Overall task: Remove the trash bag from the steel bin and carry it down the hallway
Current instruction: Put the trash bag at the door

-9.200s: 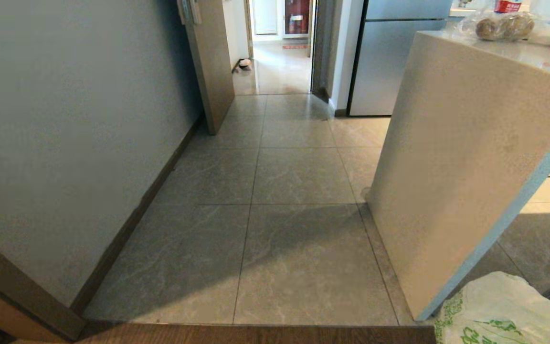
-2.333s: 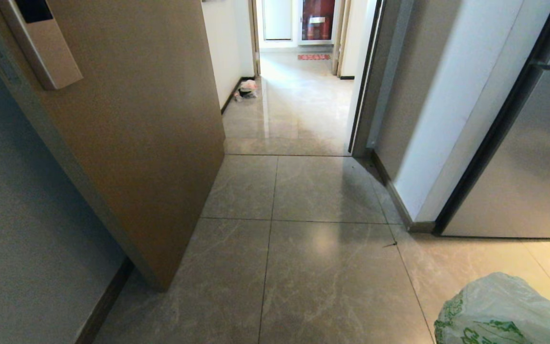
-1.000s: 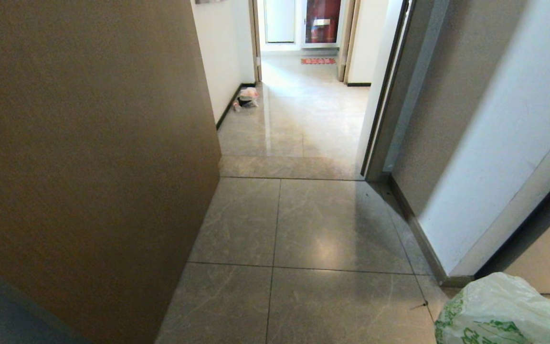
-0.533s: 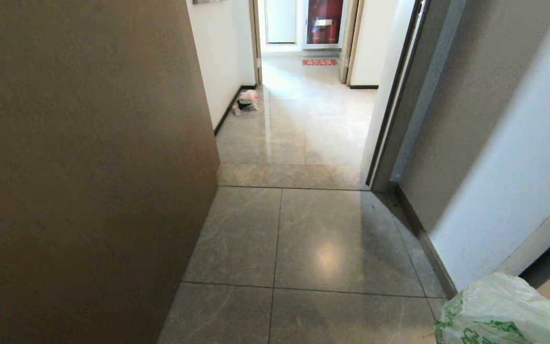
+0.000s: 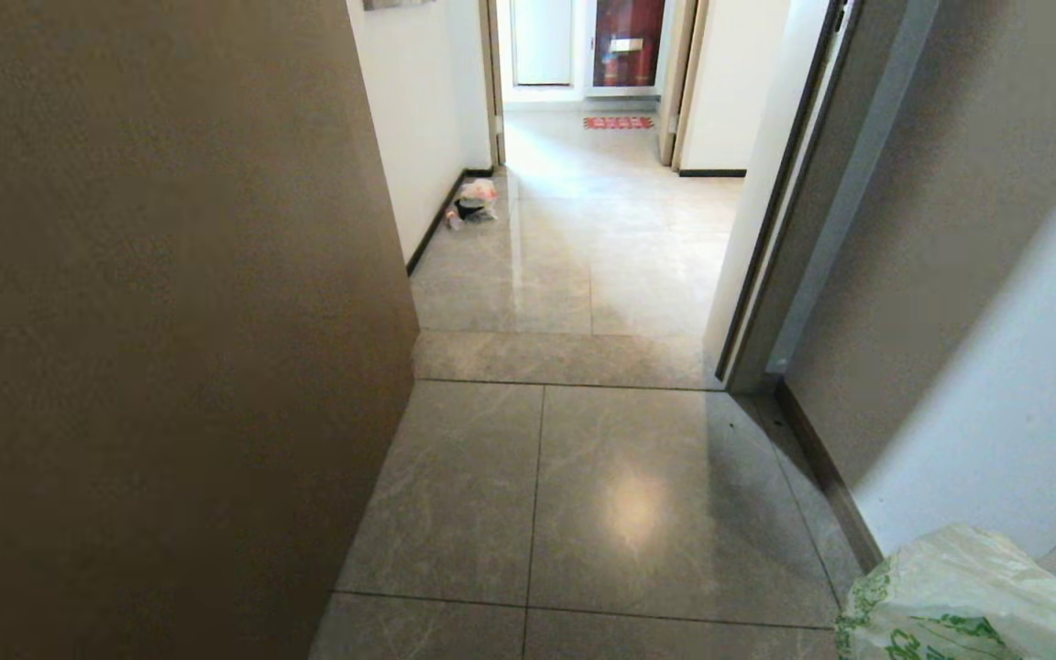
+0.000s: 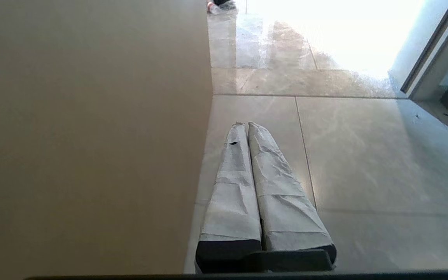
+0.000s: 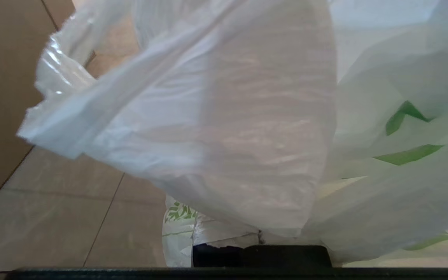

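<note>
The right tool (image 7: pixel 261 249) is clamped on the trash bag (image 7: pixel 224 116), whose white plastic drapes over and around its fingers, above the hallway (image 5: pixel 601 477) floor tiles. The left tool (image 6: pixel 247 126) is pressed together and empty, beside a brown door (image 5: pixel 170 321). Well ahead, a small bag (image 5: pixel 473 202) lies against the wall.

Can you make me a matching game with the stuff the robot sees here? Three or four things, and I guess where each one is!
Things:
1. trash bag
2. brown door
3. red mat
4. left claw

Places:
A. far end of the hallway floor
B. empty, shut, above the tiles
C. head view's bottom right corner
D. filling the left side

Pairs: 1-C, 2-D, 3-A, 4-B
</note>
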Motion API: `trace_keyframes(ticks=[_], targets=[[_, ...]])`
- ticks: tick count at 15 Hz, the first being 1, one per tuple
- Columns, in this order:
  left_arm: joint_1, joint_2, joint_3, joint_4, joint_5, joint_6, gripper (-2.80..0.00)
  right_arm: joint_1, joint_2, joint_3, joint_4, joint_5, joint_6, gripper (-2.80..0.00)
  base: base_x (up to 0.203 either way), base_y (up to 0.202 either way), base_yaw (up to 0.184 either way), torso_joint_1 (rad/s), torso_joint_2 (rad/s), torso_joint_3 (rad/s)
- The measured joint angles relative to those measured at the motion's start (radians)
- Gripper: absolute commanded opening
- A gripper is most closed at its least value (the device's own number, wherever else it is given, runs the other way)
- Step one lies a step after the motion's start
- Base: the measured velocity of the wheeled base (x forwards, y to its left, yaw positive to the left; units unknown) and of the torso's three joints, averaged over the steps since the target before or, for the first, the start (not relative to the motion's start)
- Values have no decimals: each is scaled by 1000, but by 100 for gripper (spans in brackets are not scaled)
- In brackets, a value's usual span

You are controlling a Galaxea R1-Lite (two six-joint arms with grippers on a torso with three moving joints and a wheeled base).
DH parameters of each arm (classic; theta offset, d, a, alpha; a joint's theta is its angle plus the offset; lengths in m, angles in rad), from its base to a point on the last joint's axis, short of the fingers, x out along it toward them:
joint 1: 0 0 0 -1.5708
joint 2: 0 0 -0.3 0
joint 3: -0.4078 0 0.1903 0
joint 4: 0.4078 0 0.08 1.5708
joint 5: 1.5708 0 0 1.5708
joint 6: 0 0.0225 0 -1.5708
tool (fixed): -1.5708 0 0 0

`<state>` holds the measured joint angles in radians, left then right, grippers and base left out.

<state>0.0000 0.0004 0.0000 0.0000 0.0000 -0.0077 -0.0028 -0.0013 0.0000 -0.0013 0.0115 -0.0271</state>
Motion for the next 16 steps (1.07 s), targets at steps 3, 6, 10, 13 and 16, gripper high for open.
trace_keyframes(ticks=[3, 6, 10, 13, 16], targets=[[0, 0, 0, 0, 0, 0, -280, 0, 0, -1, 0, 0, 0, -280, 194, 0, 2, 2, -1, 2], [0, 0, 0, 0, 0, 0, -280, 0, 0, 0, 0, 0, 0, -280, 190, 0, 1, 2, 2, 1], [0, 0, 0, 0, 0, 0, -280, 0, 0, 0, 0, 0, 0, -280, 191, 0, 0, 3, 3, 4], [0, 0, 0, -1, 0, 7, -280, 0, 0, -1, 0, 1, 0, -280, 181, 0, 3, 2, 4, 1], [0, 0, 0, -2, 0, 7, -280, -1, 0, 0, 0, 0, 0, -280, 33, 0, 0, 1, 2, 1]])
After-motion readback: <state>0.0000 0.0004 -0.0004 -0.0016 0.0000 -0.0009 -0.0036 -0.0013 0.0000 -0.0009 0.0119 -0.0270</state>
